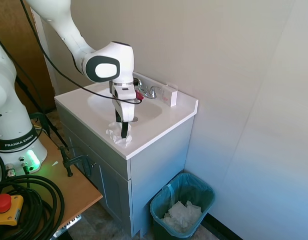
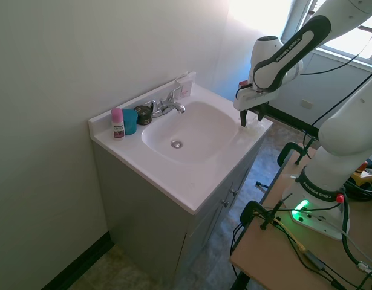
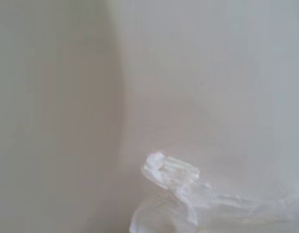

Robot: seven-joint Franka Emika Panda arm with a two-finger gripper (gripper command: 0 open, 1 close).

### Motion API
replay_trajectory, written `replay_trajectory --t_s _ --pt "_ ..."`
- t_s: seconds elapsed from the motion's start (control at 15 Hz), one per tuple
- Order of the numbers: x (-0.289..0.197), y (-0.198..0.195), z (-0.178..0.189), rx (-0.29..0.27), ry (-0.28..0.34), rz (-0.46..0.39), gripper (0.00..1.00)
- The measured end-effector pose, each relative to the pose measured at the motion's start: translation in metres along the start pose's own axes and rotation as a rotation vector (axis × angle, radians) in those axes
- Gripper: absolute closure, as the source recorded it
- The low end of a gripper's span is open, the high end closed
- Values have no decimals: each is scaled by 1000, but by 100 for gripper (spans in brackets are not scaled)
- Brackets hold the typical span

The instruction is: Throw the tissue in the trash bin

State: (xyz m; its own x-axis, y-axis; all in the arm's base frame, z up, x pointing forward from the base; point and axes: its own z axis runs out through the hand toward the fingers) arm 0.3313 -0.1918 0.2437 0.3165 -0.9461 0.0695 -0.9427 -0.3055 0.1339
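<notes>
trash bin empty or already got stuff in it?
Not empty. The first exterior view shows the teal trash bin, lined with a clear bag, holding crumpled white paper at the bottom. It stands upright on the floor beside the vanity.

tissue: small crumpled wad of thin white paper, wrinkly, ragged outline. lies on the white counter at the front edge, just beside the basin's rim, on the side away from the faucet. in the second exterior view it is a pale lump near the counter's corner, hard to make out against the white top. wrist view shows its creased folds up close, blurred.

trash bin: teal plastic, rectangular with rounded corners, upright on the floor beside the cabinet, by the wall. thin clear liner over the rim. crumpled white paper already inside at the bottom.
</notes>
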Motion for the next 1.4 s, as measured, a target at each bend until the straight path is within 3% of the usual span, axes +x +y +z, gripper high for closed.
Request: replay_trajectory --t_s 1.27,1.4 --pt "18 6 -5 82 -31 -20 100" --pt "21 3 -12 120 -43 -30 100"
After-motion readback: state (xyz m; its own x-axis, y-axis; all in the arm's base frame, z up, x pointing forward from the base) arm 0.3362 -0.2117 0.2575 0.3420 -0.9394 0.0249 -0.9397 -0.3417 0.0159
